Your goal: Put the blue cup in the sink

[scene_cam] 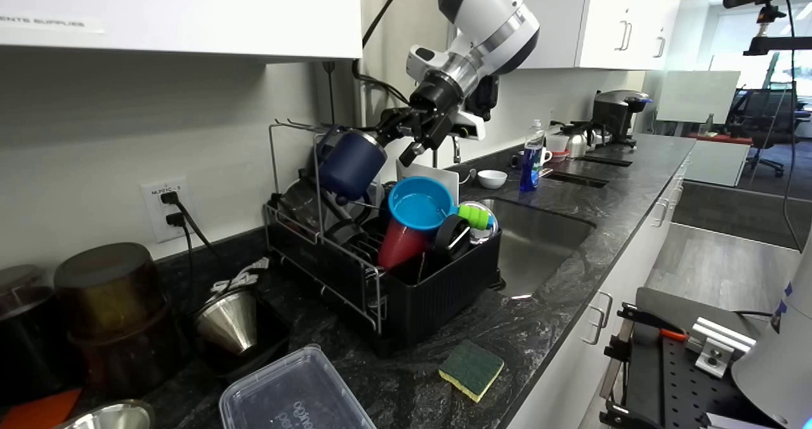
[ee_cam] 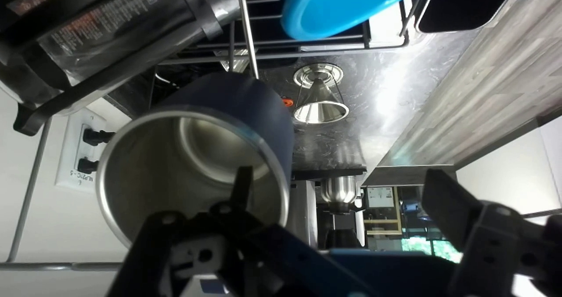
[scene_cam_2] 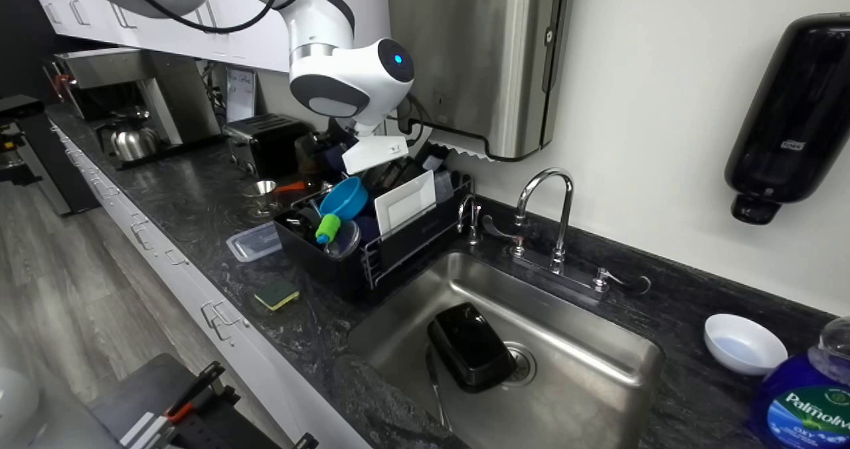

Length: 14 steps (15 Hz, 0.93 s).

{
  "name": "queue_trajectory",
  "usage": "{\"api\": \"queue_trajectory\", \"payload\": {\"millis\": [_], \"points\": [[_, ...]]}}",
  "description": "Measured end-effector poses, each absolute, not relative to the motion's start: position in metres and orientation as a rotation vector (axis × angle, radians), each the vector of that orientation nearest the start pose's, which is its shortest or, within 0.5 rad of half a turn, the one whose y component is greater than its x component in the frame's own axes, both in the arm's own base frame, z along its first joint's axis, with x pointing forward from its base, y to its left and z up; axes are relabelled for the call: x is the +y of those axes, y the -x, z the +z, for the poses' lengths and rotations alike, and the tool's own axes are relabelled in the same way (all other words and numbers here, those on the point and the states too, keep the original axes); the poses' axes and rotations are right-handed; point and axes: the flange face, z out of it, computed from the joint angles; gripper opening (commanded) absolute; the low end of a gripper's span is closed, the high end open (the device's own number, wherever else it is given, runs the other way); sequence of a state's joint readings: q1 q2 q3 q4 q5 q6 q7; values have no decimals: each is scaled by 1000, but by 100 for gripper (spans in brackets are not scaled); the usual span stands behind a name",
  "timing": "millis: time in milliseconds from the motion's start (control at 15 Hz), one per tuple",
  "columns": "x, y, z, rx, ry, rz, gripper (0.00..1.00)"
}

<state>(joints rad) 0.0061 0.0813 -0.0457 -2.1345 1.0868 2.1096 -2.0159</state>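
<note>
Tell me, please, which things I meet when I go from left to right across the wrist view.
Wall outlet → dark blue cup → metal cone → wood-look floor. The light blue bowl overlaps the cone's place, so I leave it out.

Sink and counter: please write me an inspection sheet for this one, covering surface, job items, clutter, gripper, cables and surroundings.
Surface: dark counter with a sponge lying on it.
Job items: blue cup tilted, high in the dish rack, not yet in the sink.
Clutter: light-blue bowl, red cup and white plate in the rack; black tub and thin utensil in the sink.
Gripper: jaws open; one finger overlaps the cup's mouth in the wrist view, contact cannot be told.
Cables: two plugs in the wall outlet; a black cable loops along the robot arm.
Surroundings: faucet, metal wall dispenser and black soap dispenser near the sink.
</note>
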Motion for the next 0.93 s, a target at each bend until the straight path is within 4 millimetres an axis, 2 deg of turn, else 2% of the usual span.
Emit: {"api": "queue_trajectory", "payload": {"millis": [600,733,933], "points": [[24,-557,377,-1534,1902,-939,4],[24,-557,377,-1534,1900,-943,0],[23,-557,377,-1529,1899,-951,2]]}}
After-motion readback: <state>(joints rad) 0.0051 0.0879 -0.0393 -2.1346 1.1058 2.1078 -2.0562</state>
